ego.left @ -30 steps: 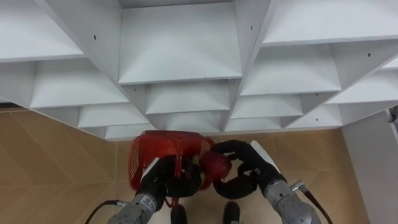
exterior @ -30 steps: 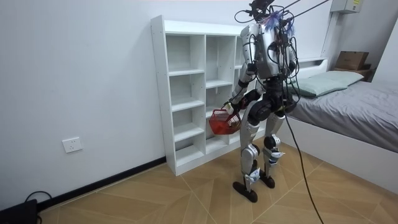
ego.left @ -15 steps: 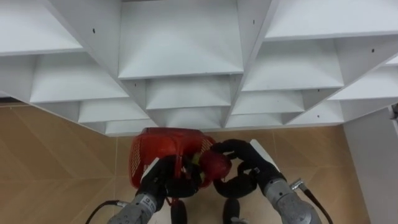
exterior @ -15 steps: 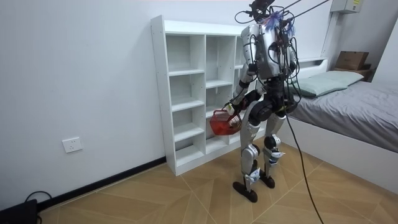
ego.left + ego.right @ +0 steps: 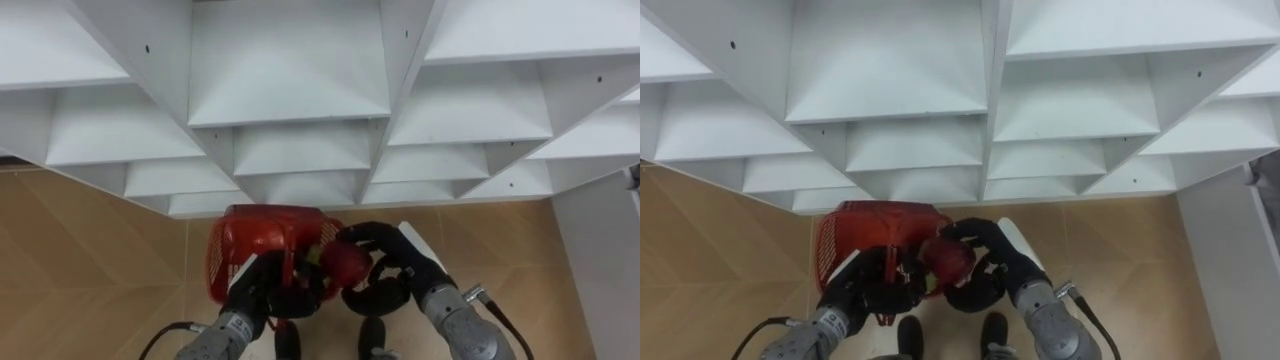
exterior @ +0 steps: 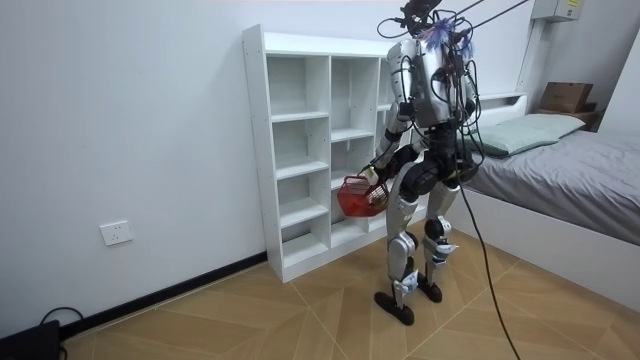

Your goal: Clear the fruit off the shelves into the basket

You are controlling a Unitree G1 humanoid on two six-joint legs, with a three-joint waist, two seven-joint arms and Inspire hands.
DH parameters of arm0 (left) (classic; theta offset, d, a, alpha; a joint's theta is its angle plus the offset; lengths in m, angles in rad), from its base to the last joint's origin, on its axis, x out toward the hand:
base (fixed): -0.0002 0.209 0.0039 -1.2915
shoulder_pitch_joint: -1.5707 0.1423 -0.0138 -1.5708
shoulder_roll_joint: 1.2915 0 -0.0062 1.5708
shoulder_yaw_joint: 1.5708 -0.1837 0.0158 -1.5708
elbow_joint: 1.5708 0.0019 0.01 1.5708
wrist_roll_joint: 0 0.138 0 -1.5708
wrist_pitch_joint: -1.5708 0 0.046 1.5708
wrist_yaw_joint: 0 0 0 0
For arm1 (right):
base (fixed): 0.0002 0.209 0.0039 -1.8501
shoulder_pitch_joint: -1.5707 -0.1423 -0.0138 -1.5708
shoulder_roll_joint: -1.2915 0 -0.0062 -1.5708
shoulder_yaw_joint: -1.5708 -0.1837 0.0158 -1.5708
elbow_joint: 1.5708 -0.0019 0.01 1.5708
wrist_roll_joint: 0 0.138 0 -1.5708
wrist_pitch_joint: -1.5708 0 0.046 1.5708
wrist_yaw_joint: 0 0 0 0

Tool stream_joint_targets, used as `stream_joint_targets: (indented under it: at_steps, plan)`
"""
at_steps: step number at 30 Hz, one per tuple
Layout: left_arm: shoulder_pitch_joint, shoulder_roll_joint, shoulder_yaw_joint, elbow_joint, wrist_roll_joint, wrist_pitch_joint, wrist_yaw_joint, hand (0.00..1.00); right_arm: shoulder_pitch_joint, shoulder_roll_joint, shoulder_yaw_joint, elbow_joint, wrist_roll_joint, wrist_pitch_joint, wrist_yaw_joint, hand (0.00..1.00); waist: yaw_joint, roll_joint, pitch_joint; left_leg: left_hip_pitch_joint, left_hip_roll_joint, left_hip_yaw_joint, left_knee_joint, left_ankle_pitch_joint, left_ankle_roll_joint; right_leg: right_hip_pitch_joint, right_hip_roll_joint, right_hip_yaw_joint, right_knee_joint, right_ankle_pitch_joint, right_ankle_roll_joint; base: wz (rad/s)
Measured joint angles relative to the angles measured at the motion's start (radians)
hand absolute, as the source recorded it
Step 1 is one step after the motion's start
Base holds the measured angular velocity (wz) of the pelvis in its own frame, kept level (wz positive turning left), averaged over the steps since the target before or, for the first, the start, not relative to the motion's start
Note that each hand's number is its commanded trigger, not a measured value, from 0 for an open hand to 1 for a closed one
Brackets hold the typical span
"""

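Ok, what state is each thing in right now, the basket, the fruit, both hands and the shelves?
Red basket: off the floor, carried before the shelves.
Red fruit: in the opening right hand, at the basket's rim.
Left hand: shut on the basket's handle.
Right hand: opening around the fruit.
White shelf unit: upright, open-fronted.

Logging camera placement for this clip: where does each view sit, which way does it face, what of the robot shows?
Left eye view: on the head, looking down the white shelves to the floor; left hand holding the red basket, right hand round a red fruit.
Right eye view: beside it, same scene, same hands.
Room view: standing off in the room, sees the whole robot facing the shelves, a bed nearby.
All share shelves and basket.
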Motion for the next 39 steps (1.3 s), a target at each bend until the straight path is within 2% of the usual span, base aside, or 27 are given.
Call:
stream_joint_targets:
  at_steps: [4, 13, 33, 36, 39]
  plan:
    - [-0.007, -0.012, -0.035, 0.000, -0.009, 0.002, -0.018, 1.00, -0.005, 0.008, 0.028, 0.000, 0.000, 0.001, 0.007, 0.00, 0.000, 0.000, 0.0000, 0.003, 0.000, -0.001, 0.001, 0.000, 0.000, 0.006, 0.000, -0.001, -0.003, 0.000, 0.000, 0.00]
    - [-0.017, -0.011, -0.035, 0.000, -0.009, 0.002, -0.049, 1.00, -0.010, 0.006, 0.030, 0.000, 0.000, 0.002, 0.039, 0.00, 0.001, 0.013, 0.0058, 0.006, 0.000, -0.001, 0.001, 0.000, 0.000, 0.009, 0.000, -0.002, -0.004, 0.000, 0.000, 0.00]
    - [-0.030, -0.012, -0.038, 0.000, -0.008, 0.002, -0.062, 1.00, -0.011, 0.005, 0.031, 0.000, 0.001, 0.002, 0.034, 0.00, 0.001, 0.016, 0.0040, 0.009, 0.001, 0.000, 0.002, 0.000, 0.000, 0.010, 0.002, 0.004, -0.001, 0.000, 0.000, 0.00]
    - [-0.042, -0.017, -0.034, 0.027, -0.007, 0.002, -0.060, 1.00, -0.011, 0.006, 0.033, 0.004, 0.002, 0.002, 0.036, 0.00, 0.004, 0.015, 0.0042, 0.016, 0.001, 0.005, 0.003, 0.000, 0.000, 0.014, 0.002, 0.007, -0.001, 0.000, 0.000, -0.03]
    - [-0.040, -0.009, -0.030, 0.030, 0.004, 0.002, -0.053, 1.00, -0.017, 0.012, 0.040, 0.030, 0.023, 0.002, 0.038, 0.00, 0.002, 0.014, 0.0047, 0.038, 0.001, 0.007, -0.001, 0.000, 0.000, 0.036, 0.003, 0.008, -0.005, 0.000, 0.000, -0.02]
